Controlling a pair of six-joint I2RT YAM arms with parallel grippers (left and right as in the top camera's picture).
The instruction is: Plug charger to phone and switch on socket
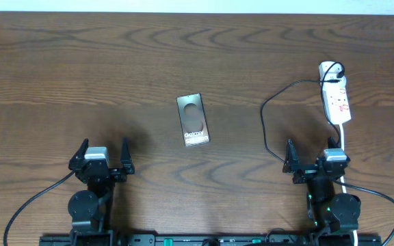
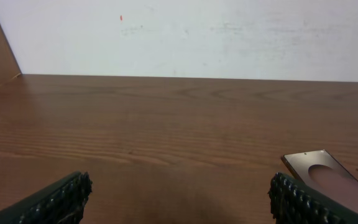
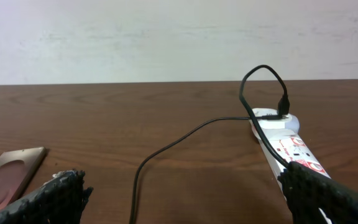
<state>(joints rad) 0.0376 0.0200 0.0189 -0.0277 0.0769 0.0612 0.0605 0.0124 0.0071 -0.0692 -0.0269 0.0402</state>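
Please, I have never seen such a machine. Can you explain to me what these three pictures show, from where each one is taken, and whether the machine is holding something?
These are two robot arms at a wooden table. The overhead picture looks down from above. The left gripper and right gripper sit at the near edge, both open and holding nothing. The other two pictures come from cameras on each wrist, so each gripper's own dark fingers show at the bottom corners. On the table lies a phone, in the middle. At the right is a white socket strip, with the black charger cable running from the adapter at its far end in a loop toward the right arm.
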